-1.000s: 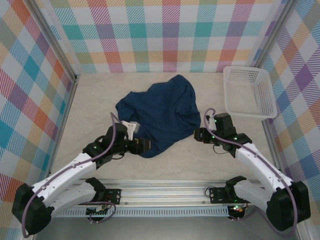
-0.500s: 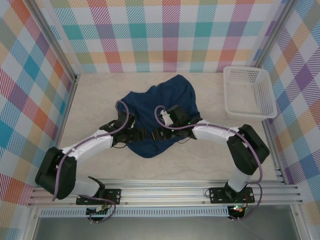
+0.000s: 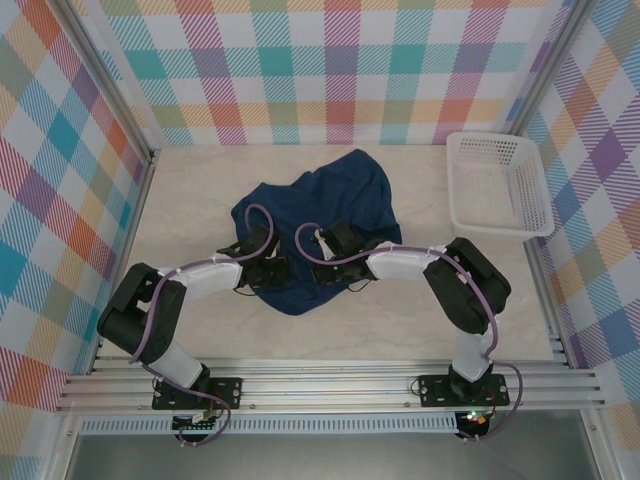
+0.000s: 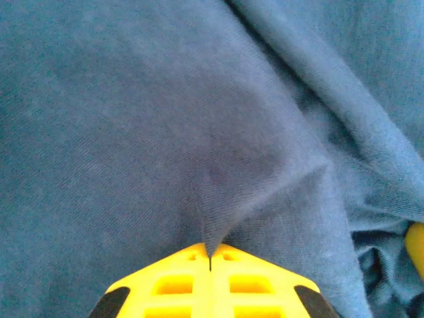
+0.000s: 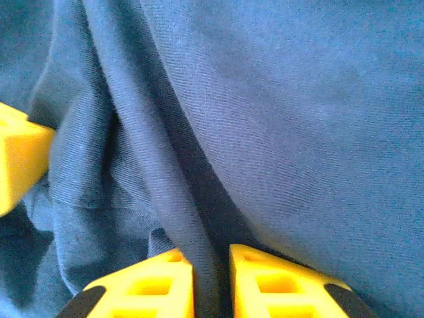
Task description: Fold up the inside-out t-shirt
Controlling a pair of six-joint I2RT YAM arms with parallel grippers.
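Grabbing stage, nothing folded yet: the inside-out t-shirt (image 3: 330, 200) sits as a crumpled navy heap mid-table (image 3: 190, 200), well apart from the white basket (image 3: 500, 185) at the far right. Both arms reach onto its near part, tips just beside each other. Your left pincer (image 4: 210, 257) is fully closed, with a small tent of cloth pinched between the yellow tips. Your right pincer (image 5: 212, 262) is closed nearly as far on a raised ridge of fabric, the narrow gap filled by cloth. I read both as thin pinches, a layer or two; can't tell which hem or seam either one has. Next move, as I judge it: lift and draw the two pincers apart to spread the heap flat. Go slowly, since the holds sit so close together that a fast pull could slip one out or just drag the whole bundle. Can't tell collar from sleeves in the heap, so check orientation once it opens.
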